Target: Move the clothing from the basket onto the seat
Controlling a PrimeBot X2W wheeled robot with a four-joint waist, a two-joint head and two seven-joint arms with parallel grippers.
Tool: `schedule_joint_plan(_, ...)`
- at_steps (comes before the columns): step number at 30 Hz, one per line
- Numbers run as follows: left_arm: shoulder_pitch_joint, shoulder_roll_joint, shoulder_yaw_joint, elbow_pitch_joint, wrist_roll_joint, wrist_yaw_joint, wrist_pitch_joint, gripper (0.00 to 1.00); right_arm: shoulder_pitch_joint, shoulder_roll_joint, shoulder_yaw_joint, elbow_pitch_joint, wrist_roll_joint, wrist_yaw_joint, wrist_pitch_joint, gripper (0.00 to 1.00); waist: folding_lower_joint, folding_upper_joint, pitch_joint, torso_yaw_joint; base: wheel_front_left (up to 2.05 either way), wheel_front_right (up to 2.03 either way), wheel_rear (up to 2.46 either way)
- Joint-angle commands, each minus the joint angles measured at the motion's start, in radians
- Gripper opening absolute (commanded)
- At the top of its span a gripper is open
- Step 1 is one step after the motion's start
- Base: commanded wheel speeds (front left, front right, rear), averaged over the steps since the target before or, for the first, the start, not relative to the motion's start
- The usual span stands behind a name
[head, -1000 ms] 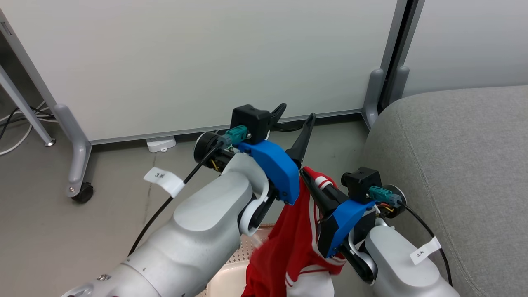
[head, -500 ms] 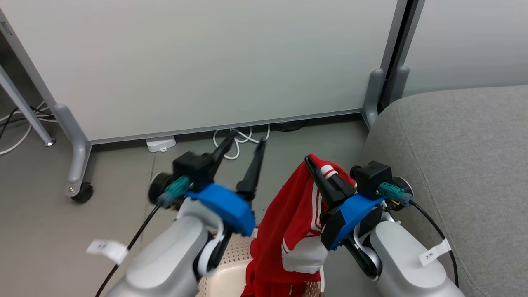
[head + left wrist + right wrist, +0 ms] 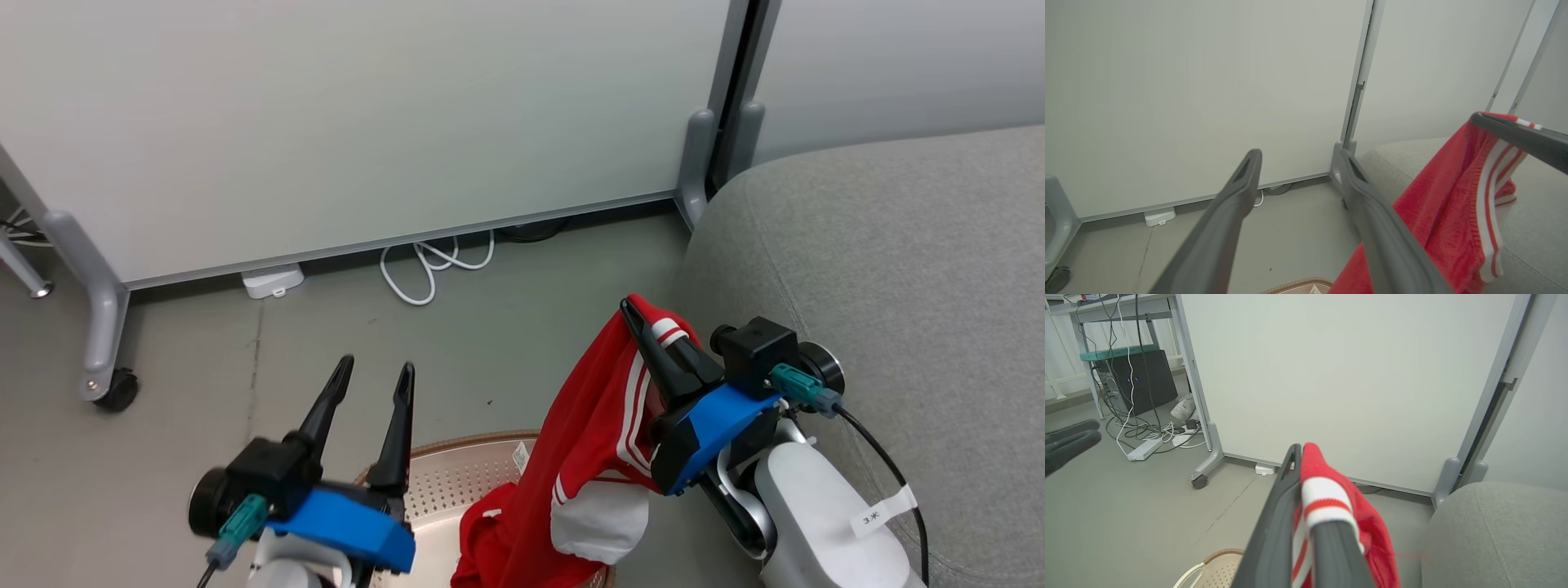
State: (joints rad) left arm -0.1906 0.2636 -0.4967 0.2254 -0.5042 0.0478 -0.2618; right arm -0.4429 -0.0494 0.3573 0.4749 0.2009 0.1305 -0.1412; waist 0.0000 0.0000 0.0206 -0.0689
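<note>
At the lower centre of the head view, the clothing point(image 3: 592, 457) is being held up by its striped edge, clamped between the closed fingers of the right gripper point(image 3: 630, 310). Its length is hanging downward, the lower end reaching over the basket point(image 3: 457, 447). The seat point(image 3: 882, 269) is lying just right of that gripper, so the right arm is judged nearer. At lower left, the left gripper point(image 3: 377, 365) is being held spread wide, empty.
</note>
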Motion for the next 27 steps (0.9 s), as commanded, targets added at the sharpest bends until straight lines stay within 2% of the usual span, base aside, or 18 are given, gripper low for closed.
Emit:
schedule_joint_plan(1,0.025,-0.005,0.019,-0.006,0.015,-0.012,-0.005,1.00,0.012,-0.002,-0.006,-0.017,-0.008,0.000,0.005,0.00,0.0000,0.0000,0.008,-0.013,0.00,0.00,0.00)
schedule_joint_plan(4,0.064,-0.019,0.063,0.008,0.029,-0.046,-0.005,1.00,0.027,-0.002,-0.019,-0.048,-0.009,0.000,0.014,0.00,0.0000,0.0000,0.016,-0.032,0.00,0.00,0.00)
schedule_joint_plan(12,0.079,-0.057,0.143,0.015,0.099,-0.099,-0.005,1.00,0.061,-0.002,-0.035,-0.117,-0.013,0.000,0.035,0.00,0.0000,0.0000,0.042,-0.103,0.00,0.00,0.00)
schedule_joint_plan(27,0.076,-0.089,0.221,0.008,0.175,-0.145,-0.005,1.00,0.104,-0.002,-0.055,-0.235,0.007,0.000,0.049,0.00,0.0000,0.0000,0.083,-0.311,0.00,0.00,0.00)
